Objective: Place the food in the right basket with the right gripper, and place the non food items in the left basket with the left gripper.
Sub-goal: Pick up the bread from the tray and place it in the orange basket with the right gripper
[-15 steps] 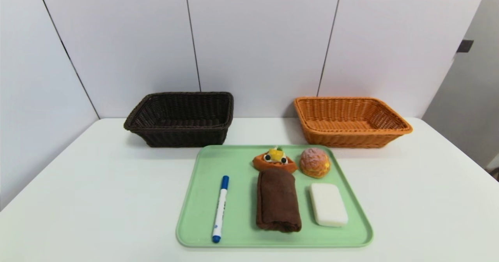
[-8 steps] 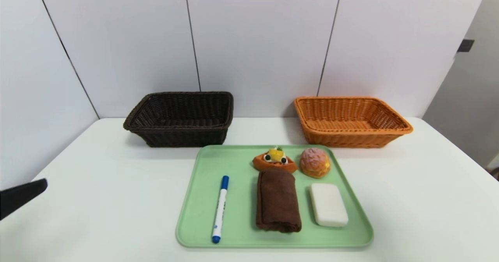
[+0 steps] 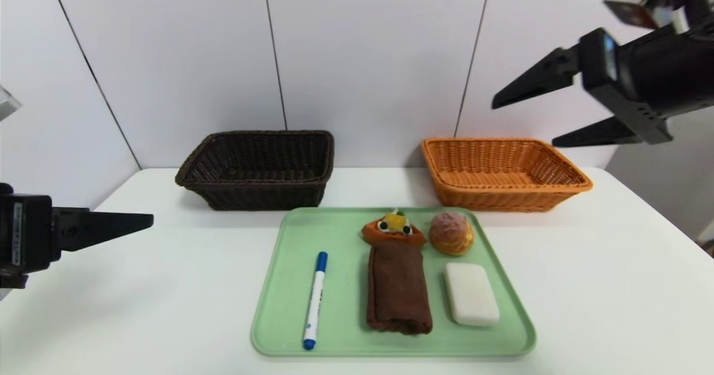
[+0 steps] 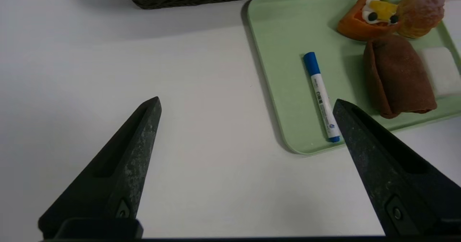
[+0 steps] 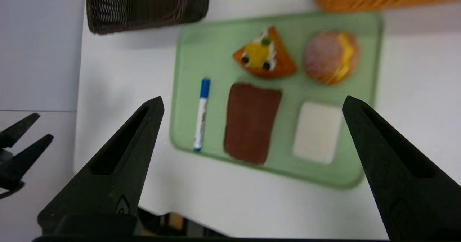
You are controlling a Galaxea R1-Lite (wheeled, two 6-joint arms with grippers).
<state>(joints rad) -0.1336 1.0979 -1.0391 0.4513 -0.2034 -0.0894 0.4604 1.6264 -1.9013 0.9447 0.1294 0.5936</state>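
On the green tray (image 3: pixel 340 235) lie the food, an orange fruit tart (image 3: pixel 394 229) and a pinkish puff bun (image 3: pixel 450 232), and the non food items: a rolled brown towel (image 3: pixel 397 288), a white bar (image 3: pixel 471 293) and a blue-capped marker (image 3: pixel 315 299). Behind the tray stand the dark brown left basket (image 3: pixel 262 135) and the orange right basket (image 3: pixel 502 140), both empty. My left gripper (image 3: pixel 146 220) hovers open over the table left of the tray, pointing at it (image 4: pixel 246 101). High above the right basket, my right gripper (image 3: pixel 523 125) is open and holds nothing (image 5: pixel 253 98).
The white table (image 3: pixel 167 285) ends at a panelled wall (image 3: pixel 368 57) just behind the baskets. Its front edge shows in the right wrist view.
Both arms have come into view. The left gripper slid in from the left edge toward the tray, and the right gripper appeared high at the upper right. The objects have not moved.
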